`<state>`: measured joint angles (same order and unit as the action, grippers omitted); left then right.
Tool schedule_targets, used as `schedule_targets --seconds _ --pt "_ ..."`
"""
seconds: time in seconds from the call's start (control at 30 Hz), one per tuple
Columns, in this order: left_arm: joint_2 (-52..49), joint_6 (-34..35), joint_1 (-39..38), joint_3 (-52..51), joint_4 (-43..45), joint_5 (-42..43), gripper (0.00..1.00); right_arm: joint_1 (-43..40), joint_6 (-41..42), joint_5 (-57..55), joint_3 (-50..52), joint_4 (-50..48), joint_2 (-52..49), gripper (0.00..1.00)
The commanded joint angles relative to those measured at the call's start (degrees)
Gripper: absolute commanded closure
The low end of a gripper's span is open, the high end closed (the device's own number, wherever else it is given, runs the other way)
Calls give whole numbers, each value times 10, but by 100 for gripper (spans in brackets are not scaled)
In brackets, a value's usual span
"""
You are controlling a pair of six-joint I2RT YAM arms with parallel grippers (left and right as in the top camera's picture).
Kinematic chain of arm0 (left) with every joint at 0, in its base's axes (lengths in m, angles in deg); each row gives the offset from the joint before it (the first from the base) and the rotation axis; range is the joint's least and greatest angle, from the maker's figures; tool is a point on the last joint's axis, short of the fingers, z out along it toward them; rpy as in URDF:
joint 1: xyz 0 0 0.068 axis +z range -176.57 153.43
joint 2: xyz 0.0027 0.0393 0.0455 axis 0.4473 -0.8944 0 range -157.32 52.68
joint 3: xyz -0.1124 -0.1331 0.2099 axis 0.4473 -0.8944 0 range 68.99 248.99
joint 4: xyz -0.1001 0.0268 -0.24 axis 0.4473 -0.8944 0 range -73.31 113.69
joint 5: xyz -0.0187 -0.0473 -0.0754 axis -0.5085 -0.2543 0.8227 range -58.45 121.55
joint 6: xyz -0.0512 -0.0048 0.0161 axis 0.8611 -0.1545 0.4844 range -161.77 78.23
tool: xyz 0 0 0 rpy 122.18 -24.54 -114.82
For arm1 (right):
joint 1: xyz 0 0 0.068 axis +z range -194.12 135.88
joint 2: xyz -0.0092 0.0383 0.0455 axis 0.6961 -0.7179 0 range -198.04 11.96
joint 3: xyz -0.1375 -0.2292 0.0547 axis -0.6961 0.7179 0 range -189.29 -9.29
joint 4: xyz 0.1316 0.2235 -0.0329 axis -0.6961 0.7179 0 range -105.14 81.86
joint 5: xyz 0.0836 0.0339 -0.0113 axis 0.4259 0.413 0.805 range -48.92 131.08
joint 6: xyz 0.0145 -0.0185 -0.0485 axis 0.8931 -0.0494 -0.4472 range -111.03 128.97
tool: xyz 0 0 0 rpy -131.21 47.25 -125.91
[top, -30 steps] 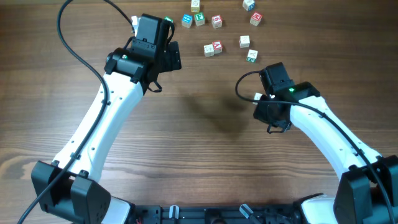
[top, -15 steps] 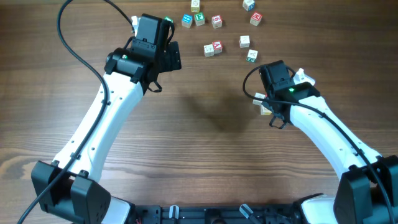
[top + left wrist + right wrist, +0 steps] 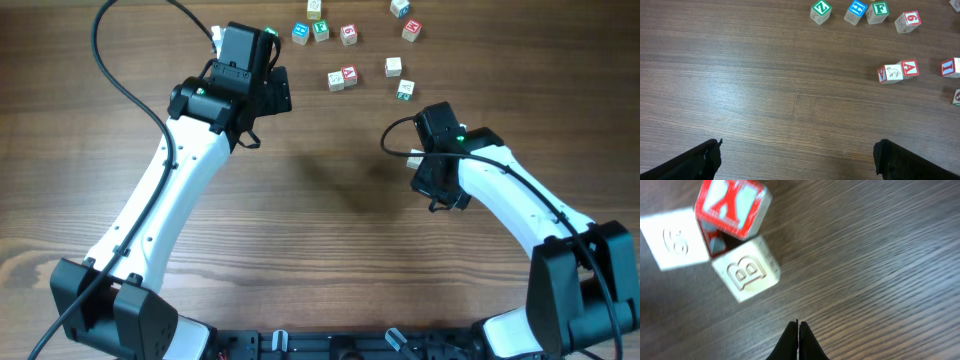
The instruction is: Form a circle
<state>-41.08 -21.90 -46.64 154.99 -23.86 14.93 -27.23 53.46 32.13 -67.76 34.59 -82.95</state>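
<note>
No full circle of cubes shows. In the right wrist view three small wooden letter cubes touch in a tight cluster: a red-faced X cube (image 3: pixel 732 205), a pale cube with a 6 (image 3: pixel 675 237) and a pale B cube (image 3: pixel 747 275). My right gripper (image 3: pixel 798 326) is shut and empty, a little below and right of the B cube, apart from it. From overhead the right gripper (image 3: pixel 436 170) covers that cluster. My left gripper (image 3: pixel 797 160) is open and empty over bare wood; overhead it (image 3: pixel 268 92) sits at the upper left.
Other letter cubes lie scattered at the table's far side: a green Z (image 3: pixel 820 11), a blue one (image 3: pixel 856 11), a green F (image 3: pixel 879 11), a red 6 (image 3: pixel 907 21) and a red A pair (image 3: pixel 897 71). Overhead, that pair (image 3: pixel 342 78) lies left of another cube (image 3: pixel 405 90).
The right wrist swung right, then back left; a cube seen beside it half a second ago is now hidden under it. The left arm has not moved.
</note>
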Motion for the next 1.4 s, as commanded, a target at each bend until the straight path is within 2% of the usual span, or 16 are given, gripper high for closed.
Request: schedule_targets --seconds 0.0,0.27,0.43,1.37 --pt "-1 5 2 -2 1 -1 0 -1 -70 21 2 -9 -9 95" --pt "-1 5 2 -2 1 -1 0 -1 -85 -13 2 -28 -30 96" --pt "-1 5 2 -2 1 -1 0 -1 -147 -17 2 -25 -45 95" --pt "-1 5 2 -2 1 -1 0 -1 -160 4 9 -50 -45 95"
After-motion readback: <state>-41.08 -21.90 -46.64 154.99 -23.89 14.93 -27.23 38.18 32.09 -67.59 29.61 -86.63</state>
